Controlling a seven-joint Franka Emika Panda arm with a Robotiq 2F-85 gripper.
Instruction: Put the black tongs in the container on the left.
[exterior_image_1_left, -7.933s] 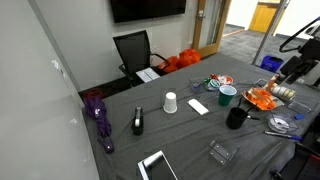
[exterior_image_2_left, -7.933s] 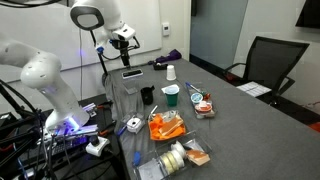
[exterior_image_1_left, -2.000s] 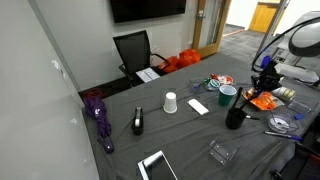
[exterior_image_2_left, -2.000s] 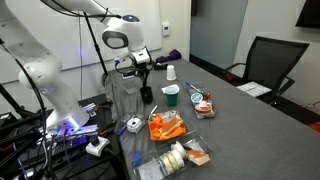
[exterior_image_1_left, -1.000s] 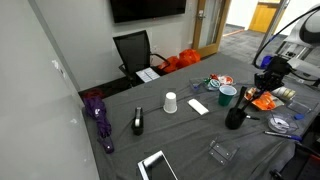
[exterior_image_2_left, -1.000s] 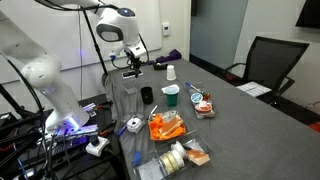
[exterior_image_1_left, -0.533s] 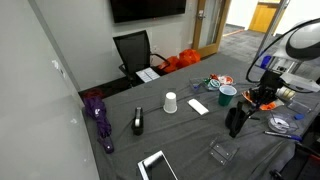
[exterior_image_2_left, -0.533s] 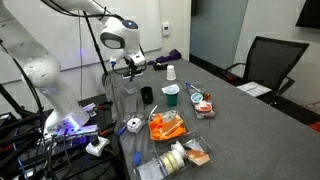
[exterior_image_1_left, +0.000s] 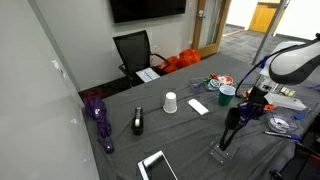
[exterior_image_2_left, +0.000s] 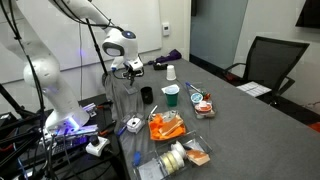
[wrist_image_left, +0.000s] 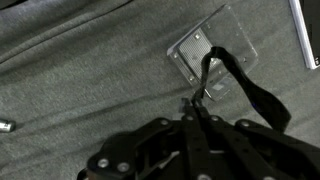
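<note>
Lowered, gripper (exterior_image_1_left: 246, 106) dangles black tongs (exterior_image_1_left: 229, 131); wrist view shows clear container (wrist_image_left: 203, 48) beneath.

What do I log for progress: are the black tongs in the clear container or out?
Out: the end effector grips the black tongs, which hang over the clear container.

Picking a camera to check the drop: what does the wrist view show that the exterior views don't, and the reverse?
Wrist view only: a top-down look at the black tongs, their far end overlapping the clear container. Exterior views only: the white cup, green cup and office chair. Shared: the end effector shut on the tongs, above the grey table.
</note>
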